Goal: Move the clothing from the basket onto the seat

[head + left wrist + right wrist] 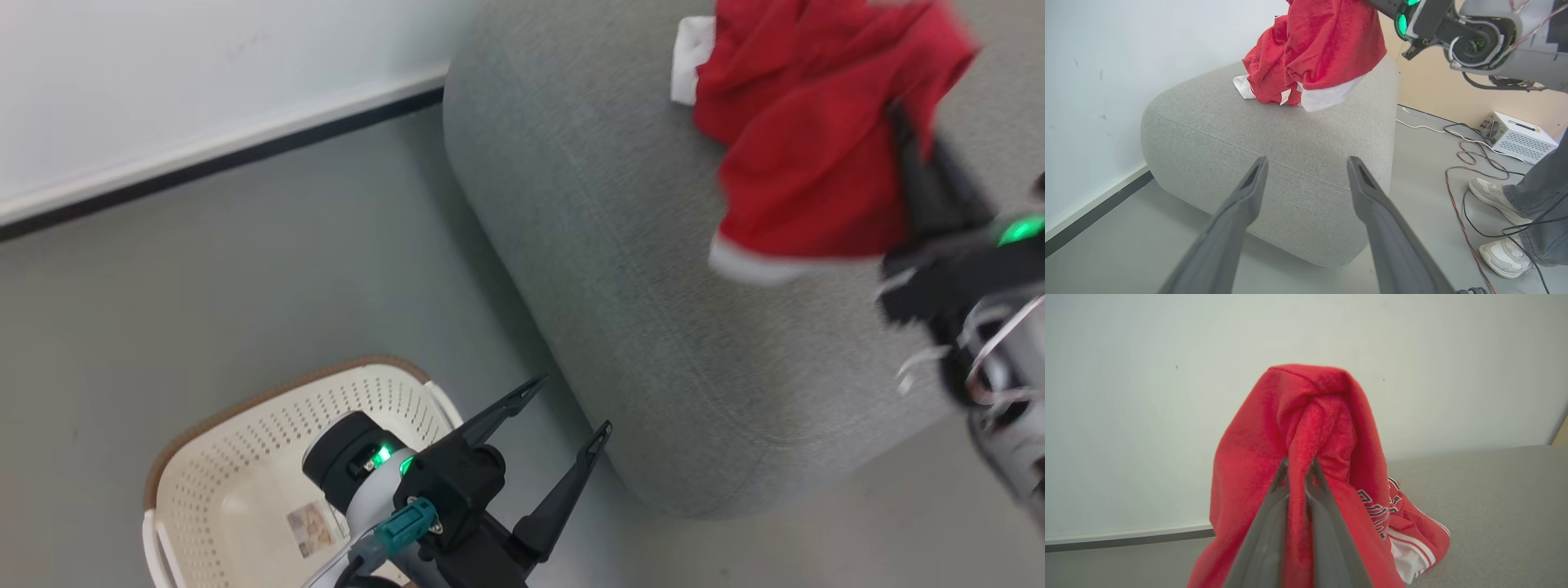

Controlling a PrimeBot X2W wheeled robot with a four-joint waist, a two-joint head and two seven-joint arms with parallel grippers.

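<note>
A piece of red clothing (804, 175) with white trim hangs over the grey seat (620, 245), pinched by my right gripper (1298, 463), which is shut on a fold of it. More red clothing (1408, 531) with lettering lies on the seat cushion (1494, 506) beneath. In the left wrist view the clothing (1318, 49) drapes onto the seat (1274, 139). My left gripper (571, 404) stands open and empty over the floor, beside the cream basket (245, 457), whose visible inside shows no clothing. Its fingers (1241, 212) point at the seat's side.
A white wall with a dark skirting (212, 163) runs behind the seat. A person's feet in pale shoes (1490, 192) stand at the right among cables (1461, 163), near a white box (1519, 136). Grey floor lies between basket and seat.
</note>
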